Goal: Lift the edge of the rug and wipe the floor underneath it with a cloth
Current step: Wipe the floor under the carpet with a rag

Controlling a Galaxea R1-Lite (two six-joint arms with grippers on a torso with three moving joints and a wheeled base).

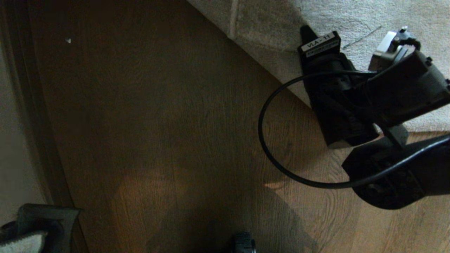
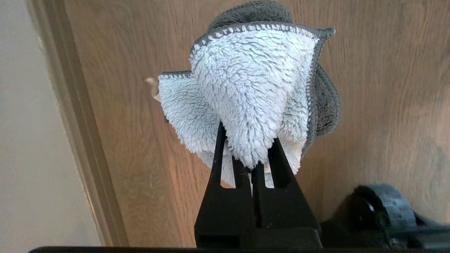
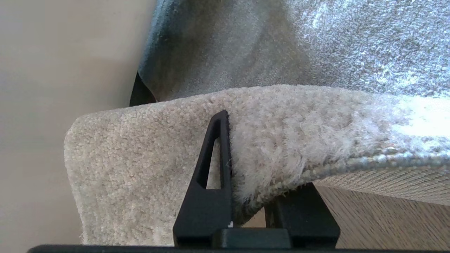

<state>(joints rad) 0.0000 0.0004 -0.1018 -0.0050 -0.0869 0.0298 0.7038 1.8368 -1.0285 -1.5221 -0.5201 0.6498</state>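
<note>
Head view is mostly dark brown wood-grain floor (image 1: 168, 133), with a skirting board (image 1: 31, 116) along the left wall. The right tool (image 3: 246, 182) is pinched on the shaggy beige rug edge (image 3: 281, 165), holding it off the planks. The left tool (image 2: 251, 165) is clamped on the fluffy grey-white cloth (image 2: 246, 88), low near the wall.
</note>
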